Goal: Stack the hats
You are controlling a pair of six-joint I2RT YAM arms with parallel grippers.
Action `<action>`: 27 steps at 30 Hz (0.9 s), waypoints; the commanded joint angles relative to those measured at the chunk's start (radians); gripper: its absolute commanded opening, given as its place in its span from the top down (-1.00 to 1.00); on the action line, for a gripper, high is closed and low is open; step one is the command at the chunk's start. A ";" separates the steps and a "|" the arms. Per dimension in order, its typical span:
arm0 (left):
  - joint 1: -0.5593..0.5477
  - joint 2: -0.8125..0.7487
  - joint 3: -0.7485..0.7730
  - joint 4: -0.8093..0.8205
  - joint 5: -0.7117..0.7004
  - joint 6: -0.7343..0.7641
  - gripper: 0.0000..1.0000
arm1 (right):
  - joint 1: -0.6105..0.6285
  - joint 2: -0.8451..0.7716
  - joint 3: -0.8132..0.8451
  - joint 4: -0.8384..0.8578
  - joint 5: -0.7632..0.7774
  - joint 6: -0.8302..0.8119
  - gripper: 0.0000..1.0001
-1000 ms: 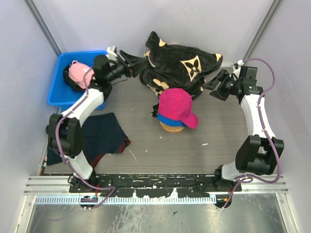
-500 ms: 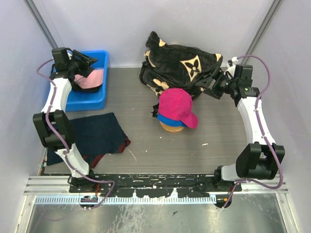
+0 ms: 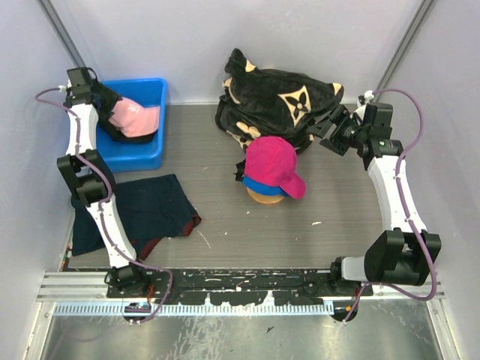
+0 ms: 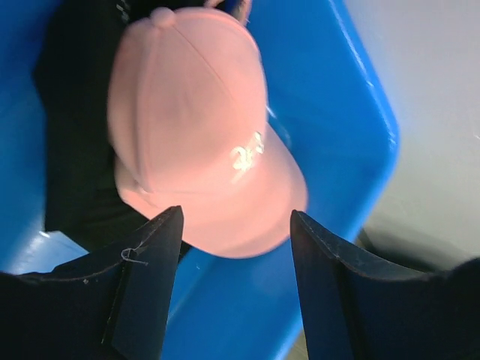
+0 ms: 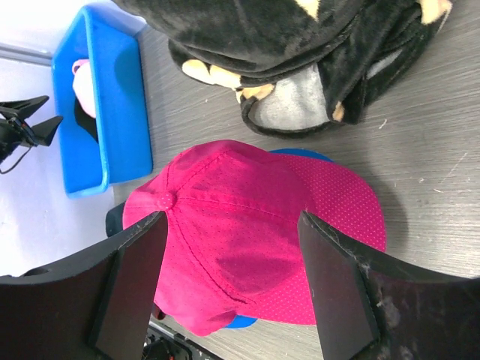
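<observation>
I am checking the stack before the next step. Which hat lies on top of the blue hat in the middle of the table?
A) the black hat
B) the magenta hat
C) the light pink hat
B: the magenta hat covers the blue hat, while the light pink hat lies in the blue bin.

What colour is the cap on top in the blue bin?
The cap is light pink, with a small whitish logo; clearest in the left wrist view.

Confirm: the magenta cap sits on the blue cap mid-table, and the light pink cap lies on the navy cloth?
No: the light pink cap lies in the blue bin, as the left wrist view shows. The rest holds.
</observation>
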 commanded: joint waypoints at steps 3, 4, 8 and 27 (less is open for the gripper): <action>0.012 0.106 0.217 -0.253 -0.205 0.094 -0.33 | 0.000 -0.028 -0.027 0.054 0.057 0.009 -0.52; 0.015 0.114 0.222 -0.254 -0.225 0.100 -0.33 | -0.001 -0.023 -0.030 0.059 0.060 0.011 -0.52; 0.032 0.166 0.287 -0.326 -0.262 0.109 -0.28 | 0.000 -0.006 -0.037 0.068 0.068 0.014 -0.52; 0.049 0.301 0.323 -0.278 -0.245 0.148 -0.26 | 0.000 0.076 -0.022 0.091 0.071 0.021 -0.52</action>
